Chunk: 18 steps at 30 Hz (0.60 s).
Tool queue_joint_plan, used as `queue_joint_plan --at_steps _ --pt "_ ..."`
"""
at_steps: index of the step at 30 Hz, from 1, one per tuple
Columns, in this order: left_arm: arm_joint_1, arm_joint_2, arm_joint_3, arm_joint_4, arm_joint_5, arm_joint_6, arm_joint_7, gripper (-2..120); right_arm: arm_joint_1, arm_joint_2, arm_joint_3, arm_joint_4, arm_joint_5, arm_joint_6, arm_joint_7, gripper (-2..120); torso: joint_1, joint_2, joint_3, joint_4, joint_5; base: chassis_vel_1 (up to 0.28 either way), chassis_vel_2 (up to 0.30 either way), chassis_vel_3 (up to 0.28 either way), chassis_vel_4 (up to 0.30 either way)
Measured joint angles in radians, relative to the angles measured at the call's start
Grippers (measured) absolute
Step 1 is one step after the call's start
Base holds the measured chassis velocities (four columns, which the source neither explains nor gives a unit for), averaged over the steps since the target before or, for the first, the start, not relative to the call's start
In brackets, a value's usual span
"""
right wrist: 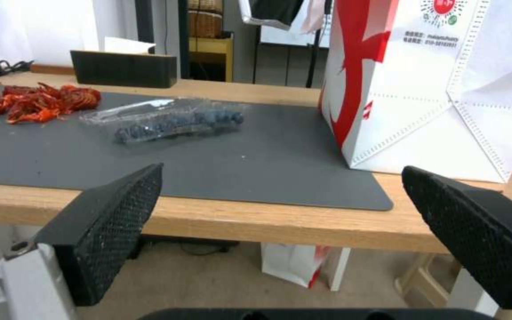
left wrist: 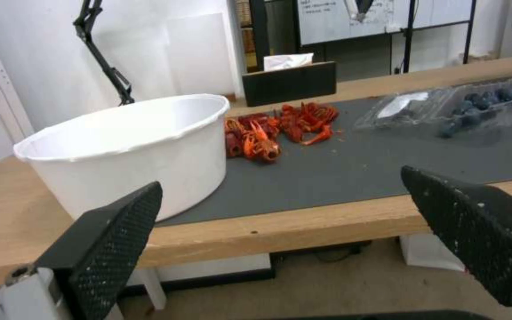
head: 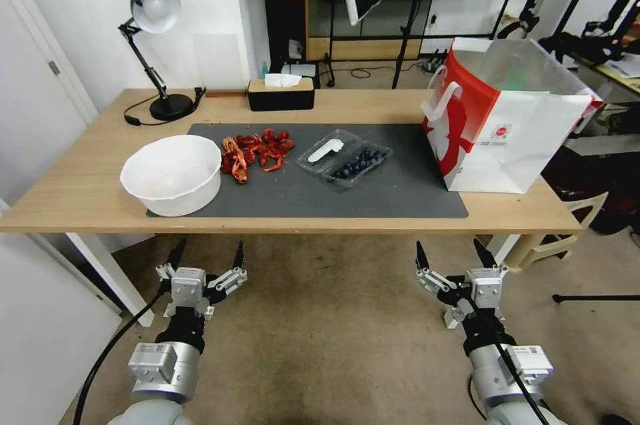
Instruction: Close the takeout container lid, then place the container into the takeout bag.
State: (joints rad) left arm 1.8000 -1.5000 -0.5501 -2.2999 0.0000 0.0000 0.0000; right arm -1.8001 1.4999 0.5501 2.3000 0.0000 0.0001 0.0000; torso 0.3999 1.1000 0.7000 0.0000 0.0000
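Head view puts both arms below the near edge of the counter (head: 80,198), over the carpet: the left gripper (head: 205,257) and the right gripper (head: 455,255) each hang with jaws spread wide, holding nothing and touching nothing.

Past that edge lies the dark mat (head: 373,195). On it, left of centre, stands a big white bowl (head: 172,175), with a heap of red crayfish shells (head: 257,148) just beside it. Near the mat's middle sits the takeout container (head: 360,165), lying open, its blueberries in the half toward the bag and the lid (head: 323,151) laid flat on the shell side, the white label facing up.

By my judgement the clamshell is light, thin and springy. It would slide on the mat if pushed and buckle if squeezed hard, so the lid wants lifting at its free rim, and the closed box gripping gently across its 2 long sides.

To the right, well apart from the container, the takeout bag (head: 513,125) stands upright with its mouth open, near the counter's right end. Bare mat lies between them. The bag looks easy to tip. Farther back stand a black tissue box (head: 280,95) and a desk lamp (head: 157,45).
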Motion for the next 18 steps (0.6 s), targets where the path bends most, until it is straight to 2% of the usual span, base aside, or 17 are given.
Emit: queue_joint_plan --at_steps 11,14,16,18 --pt "0.0 0.0 0.0 0.0 0.0 0.0 0.0 100 0.0 0.001 -0.001 -0.003 -0.003 0.0 -0.004 100 0.0 0.0 0.0 0.0 -0.0003 0.0 0.0 0.0 0.0" --pt "0.0 -0.005 0.014 0.0 0.0 0.004 -0.008 100 -0.003 0.023 -0.021 -0.04 -0.049 -0.001 -0.052 100 0.0 0.0 0.0 0.0001 -0.0006 0.0 0.0 0.0 0.0" --pt "0.001 -0.024 0.057 -0.006 -0.001 0.025 -0.03 100 -0.012 0.056 -0.057 -0.094 -0.115 -0.008 -0.122 100 0.0 0.0 0.0 0.0 0.0009 0.0 0.0 0.0 0.0" --pt "0.005 -0.066 0.154 -0.023 -0.002 0.072 -0.079 100 -0.015 0.075 -0.076 -0.122 -0.148 -0.011 -0.165 100 0.0 0.0 0.0 0.0001 -0.0004 0.0 0.0 0.0 0.0"
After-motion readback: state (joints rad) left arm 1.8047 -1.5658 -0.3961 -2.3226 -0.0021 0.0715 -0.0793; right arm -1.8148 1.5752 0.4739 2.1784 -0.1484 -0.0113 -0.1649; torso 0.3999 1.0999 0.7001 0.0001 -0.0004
